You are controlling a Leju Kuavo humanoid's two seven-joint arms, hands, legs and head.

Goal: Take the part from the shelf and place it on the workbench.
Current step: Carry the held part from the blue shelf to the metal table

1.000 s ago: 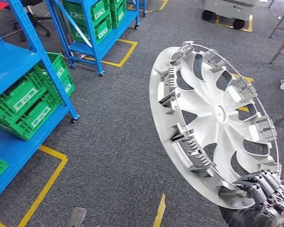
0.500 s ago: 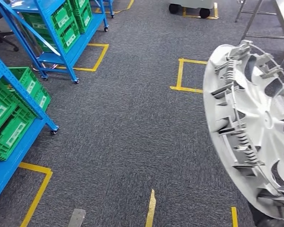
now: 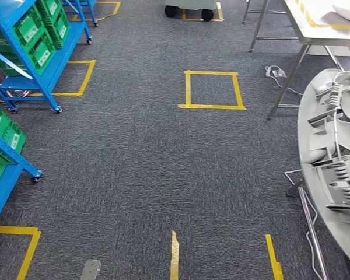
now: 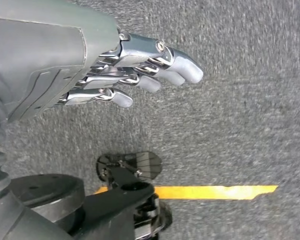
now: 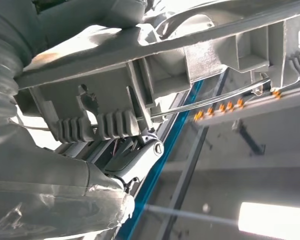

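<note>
The part is a silver-white wheel cover [image 3: 332,169], ribbed inner side toward me, standing on edge at the right border of the head view and partly cut off. In the right wrist view my right hand [image 5: 133,160] grips the wheel cover's rim [image 5: 171,65] from underneath, fingers tucked behind its clips. My left hand [image 4: 114,75] hangs over the grey carpet with straight fingers [image 4: 178,65] and holds nothing. The white-topped workbench [image 3: 322,23] on metal legs stands at the far right.
Blue shelves with green crates [image 3: 32,41] line the left side. On the carpet lie a yellow tape square [image 3: 212,89], yellow strips [image 3: 174,256], and white cables [image 3: 276,73] by the workbench's legs. A wheeled cart [image 3: 188,9] stands at the back.
The camera has turned right: the shelves slid to the picture's left and the workbench came into view. The wheel cover now sits farther right in the picture, still held.
</note>
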